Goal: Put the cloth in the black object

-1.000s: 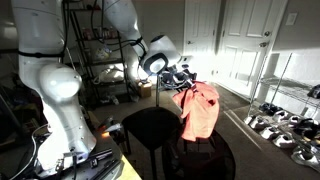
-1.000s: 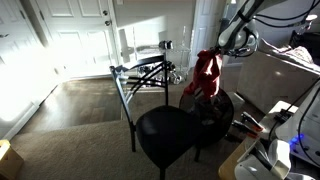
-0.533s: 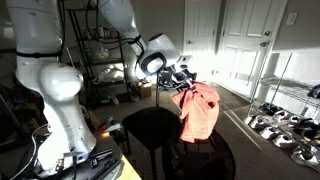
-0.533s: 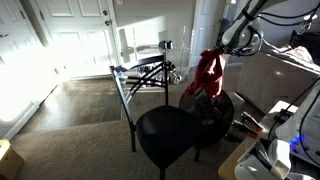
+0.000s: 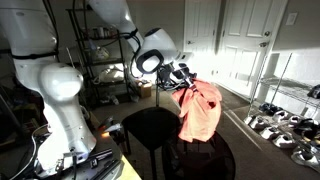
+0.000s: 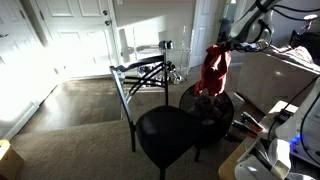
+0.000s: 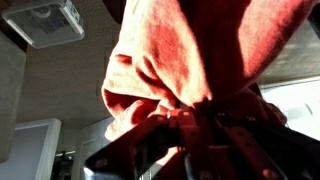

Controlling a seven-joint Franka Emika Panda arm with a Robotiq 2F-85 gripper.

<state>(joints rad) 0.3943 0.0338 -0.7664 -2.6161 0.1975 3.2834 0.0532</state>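
Note:
My gripper [image 5: 183,80] is shut on the top of a red-orange cloth [image 5: 198,112], which hangs down in the air in both exterior views [image 6: 213,68]. The cloth hangs above a round black object [image 6: 205,104], a low black tub, seen also under the cloth in an exterior view [image 5: 205,155]. A round black chair seat [image 6: 170,133] stands in front of it. In the wrist view the cloth [image 7: 190,50] fills the upper middle of the frame and bunches between the fingers [image 7: 190,125].
A black chair [image 5: 150,127] stands next to the tub. A metal shelving rack [image 5: 105,60] is behind the arm. A black wire frame [image 6: 145,75] stands on the carpet. Shoes on a wire rack [image 5: 285,125] lie at the side. White doors [image 6: 80,35] are at the back.
The gripper has lifted the cloth a little higher and shifted it slightly sideways over the black tub. The grip on the cloth is unchanged.

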